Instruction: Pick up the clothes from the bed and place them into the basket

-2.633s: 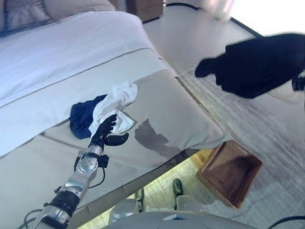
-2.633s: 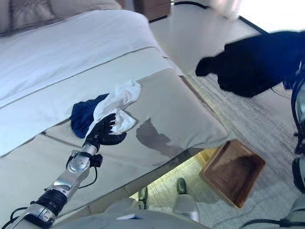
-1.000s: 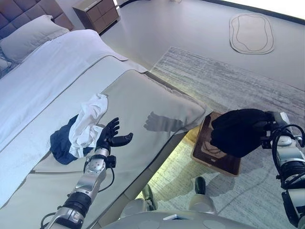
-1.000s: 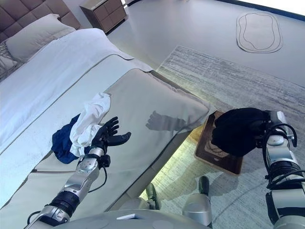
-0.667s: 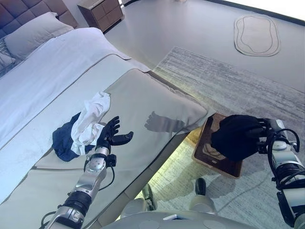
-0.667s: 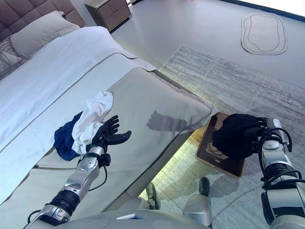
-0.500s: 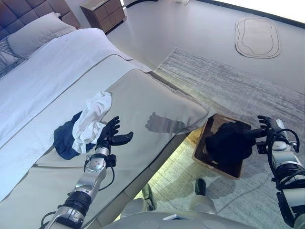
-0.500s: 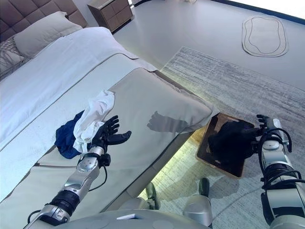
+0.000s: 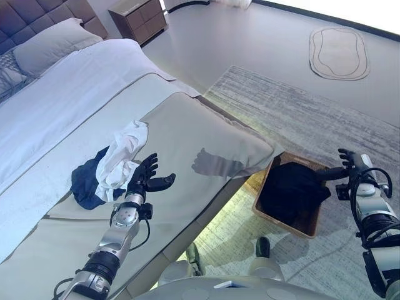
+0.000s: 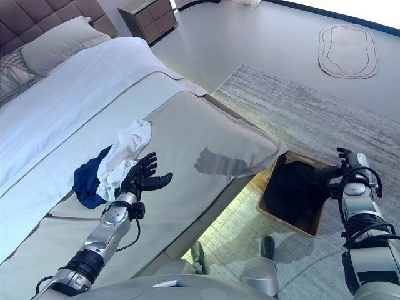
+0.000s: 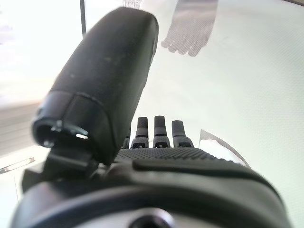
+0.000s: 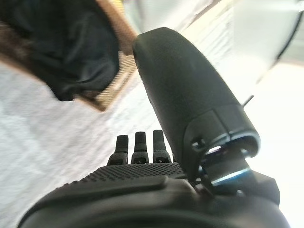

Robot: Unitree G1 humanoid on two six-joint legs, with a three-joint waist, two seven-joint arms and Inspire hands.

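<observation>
1. Left eye view: the black garment, held in the right robot hand a second ago, now lies in the basket on the floor.
2. That hand has spread open beside the basket's right rim and holds nothing.
3. The left robot hand stays open and empty above the bed, beside the white cloth, with blue cloth under it. Both remain to move.

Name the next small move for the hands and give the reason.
Probably move the right hand back over the bed, toward the remaining clothes. The open left hand hovers above the bed right beside the white garment, with the blue garment underneath. The black garment already lies in the basket, and the right hand is open and empty beside it.
</observation>
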